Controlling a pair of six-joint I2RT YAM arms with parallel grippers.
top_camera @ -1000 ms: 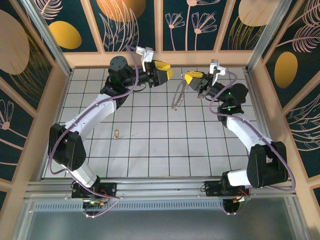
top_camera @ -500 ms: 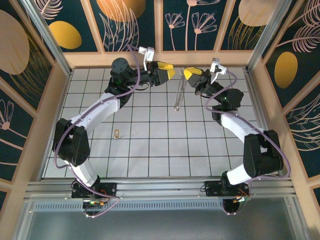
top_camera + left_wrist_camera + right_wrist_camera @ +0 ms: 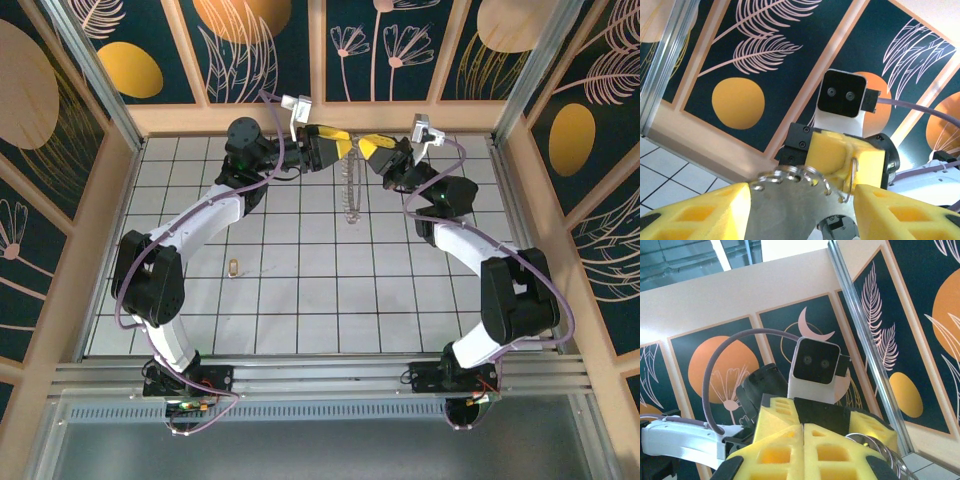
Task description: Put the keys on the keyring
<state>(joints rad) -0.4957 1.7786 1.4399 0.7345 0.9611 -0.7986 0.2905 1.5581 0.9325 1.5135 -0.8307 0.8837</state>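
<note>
Right gripper [image 3: 372, 147]: raised near the back wall [image 3: 400, 50], its yellow fingers pressed together, gripping the top of the keyring
Keyring [image 3: 350, 195]: in the top view it hangs down long and narrow from the right gripper, over the far middle of the tiled table [image 3: 300, 300]; the lower end is near the tiles, but I cannot tell if it touches them
Left gripper [image 3: 335, 143]: at the same height, facing the right gripper and just beside it; jaws apart at a middle width, holding nothing
Left wrist view: the beaded upper edge of the keyring lies between the two yellow fingers; contact with them cannot be told
Key [image 3: 233, 267]: small and brass colored, flat on a tile at the left of the table, well apart from both grippers and from the keyring
</note>
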